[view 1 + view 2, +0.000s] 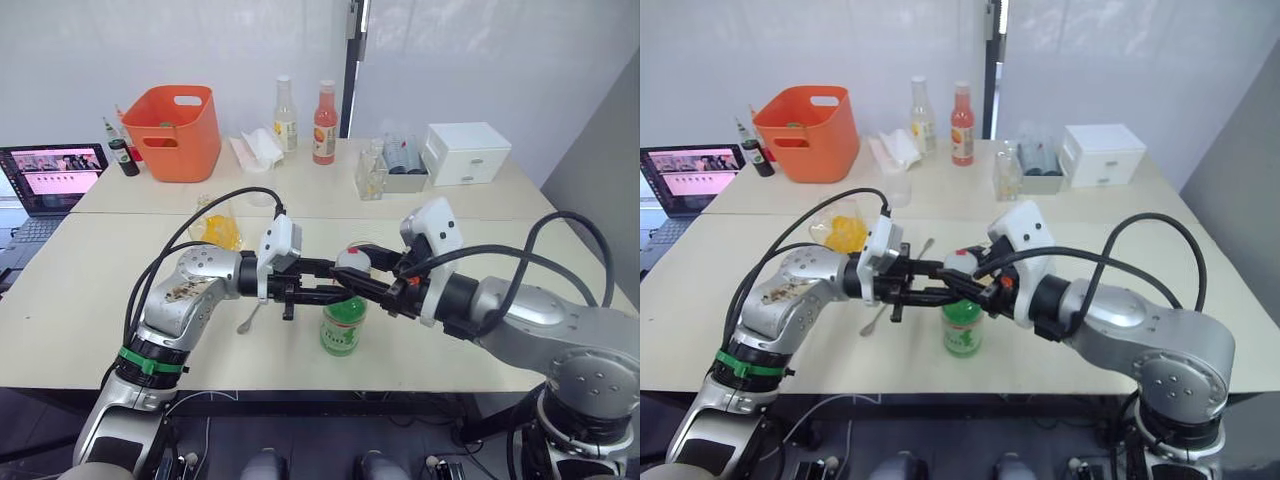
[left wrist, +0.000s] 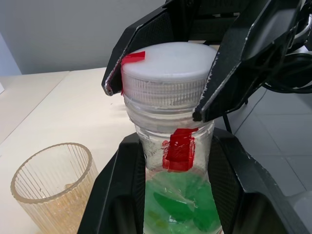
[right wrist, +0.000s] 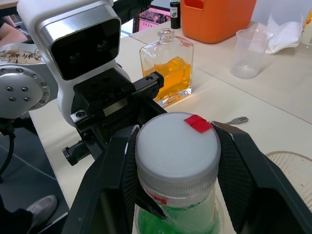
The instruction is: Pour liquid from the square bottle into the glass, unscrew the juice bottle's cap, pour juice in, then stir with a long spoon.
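At the near-centre of the table (image 1: 90, 330), you have the left gripper (image 1: 322, 292) clamped on the neck of the smooth, slippery plastic juice bottle (image 1: 342, 326) and the right gripper (image 1: 356, 262) closed on its ridged white cap (image 3: 176, 146); grip that knurled rim, with the ribbed glass (image 2: 51, 187) at 1 o'clock.

I'm seeing silver-grey arms, looping black cables, white wrist camera housings, a green band on my left arm (image 1: 150, 362), black jaws.
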`<state>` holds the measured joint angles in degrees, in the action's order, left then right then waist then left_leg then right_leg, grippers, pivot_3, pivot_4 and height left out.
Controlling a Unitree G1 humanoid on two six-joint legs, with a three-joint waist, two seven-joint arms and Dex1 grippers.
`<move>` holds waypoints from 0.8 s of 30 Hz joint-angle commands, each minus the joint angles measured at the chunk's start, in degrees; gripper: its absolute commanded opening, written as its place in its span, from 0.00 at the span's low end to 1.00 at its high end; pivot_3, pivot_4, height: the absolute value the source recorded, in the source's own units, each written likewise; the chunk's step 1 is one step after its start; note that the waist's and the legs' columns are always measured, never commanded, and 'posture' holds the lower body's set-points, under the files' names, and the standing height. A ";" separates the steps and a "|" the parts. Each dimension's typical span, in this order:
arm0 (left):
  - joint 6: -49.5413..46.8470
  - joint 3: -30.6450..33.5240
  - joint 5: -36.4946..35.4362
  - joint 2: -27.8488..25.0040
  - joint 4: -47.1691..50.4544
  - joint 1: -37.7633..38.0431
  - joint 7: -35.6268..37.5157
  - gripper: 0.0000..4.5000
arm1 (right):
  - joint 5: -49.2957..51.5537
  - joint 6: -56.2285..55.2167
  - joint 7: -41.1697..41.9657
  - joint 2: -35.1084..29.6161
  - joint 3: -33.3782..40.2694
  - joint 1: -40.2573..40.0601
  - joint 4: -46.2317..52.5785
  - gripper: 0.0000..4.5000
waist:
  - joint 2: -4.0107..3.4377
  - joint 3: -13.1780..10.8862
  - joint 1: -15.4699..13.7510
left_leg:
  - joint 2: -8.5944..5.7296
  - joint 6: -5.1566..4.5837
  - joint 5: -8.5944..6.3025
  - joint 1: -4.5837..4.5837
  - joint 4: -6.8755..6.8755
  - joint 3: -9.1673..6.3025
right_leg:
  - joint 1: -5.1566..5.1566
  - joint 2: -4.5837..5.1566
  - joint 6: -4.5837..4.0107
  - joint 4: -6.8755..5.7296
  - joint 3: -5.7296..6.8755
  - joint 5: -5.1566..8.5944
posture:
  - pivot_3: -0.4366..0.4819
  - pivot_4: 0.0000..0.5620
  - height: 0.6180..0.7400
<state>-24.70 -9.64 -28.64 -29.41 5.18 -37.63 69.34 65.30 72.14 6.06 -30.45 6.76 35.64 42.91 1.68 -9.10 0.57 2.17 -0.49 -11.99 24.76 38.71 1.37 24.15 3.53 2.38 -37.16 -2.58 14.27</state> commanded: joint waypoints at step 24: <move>-2.62 -0.34 0.01 -1.43 4.72 2.48 -2.37 0.30 | -28.33 -32.42 77.29 -8.46 -15.60 24.29 -46.22 0.99 | -0.02 -0.01 -0.26 | 0.02 -0.01 -0.01 0.03 -0.04 0.02 | 0.07 -0.01 -0.01 0.00 0.02 -0.01 | 0.48 0.27 0.79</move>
<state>-26.54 -8.98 -29.36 -30.26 9.32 -35.68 66.74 35.31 39.12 85.49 -37.85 -12.21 60.20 -7.93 1.65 -9.11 0.30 2.19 -0.50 -12.00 24.79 38.66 1.38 24.22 3.52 2.37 -37.16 -2.55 14.26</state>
